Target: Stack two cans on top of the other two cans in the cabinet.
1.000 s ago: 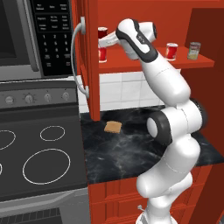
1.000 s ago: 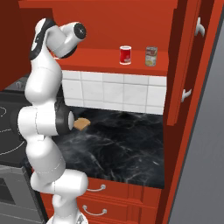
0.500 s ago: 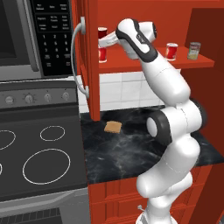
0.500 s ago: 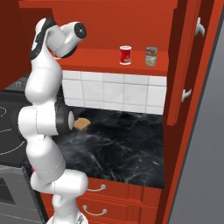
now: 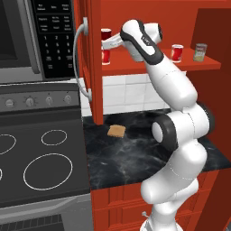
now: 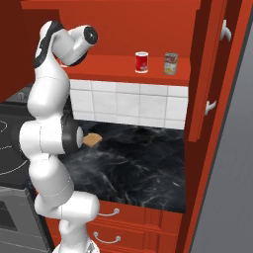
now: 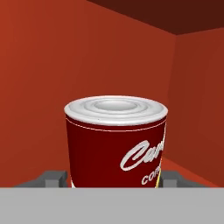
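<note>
Pincer (image 5: 107, 45) is up at the left end of the cabinet shelf (image 5: 189, 64), behind the edge of the open red door (image 5: 92, 63); hand view has a red-and-white can (image 7: 116, 142) dead centre, upright, silver top showing, w/ a grey finger tip (image 7: 51, 178) at each lower side of it, so the jaws sit close either side of the can, but can't tell if they actually press on it. In left base view two red cans show by the pincer: upper can (image 5: 106, 34) above the lower can (image 5: 106, 56), both partly cut off by the door; whether one sits on the other can't be told. Further right on the same shelf, well apart from the pincer: another red-label can (image 5: 177, 53) and, just beside it, the olive-label can (image 5: 200, 52), both upright and side by side, nothing on top of either (same pair in right base view, red (image 6: 142, 62) left of olive (image 6: 171, 63)). Door carries a curved grey handle (image 5: 80, 58). Left of the door, black microwave w/ keypad (image 5: 52, 31); below it the stove top (image 5: 40, 158). On the dark marble counter (image 5: 135, 158), a small tan slice (image 5: 117, 131) lies flat, near the cabinet door's foot.
</note>
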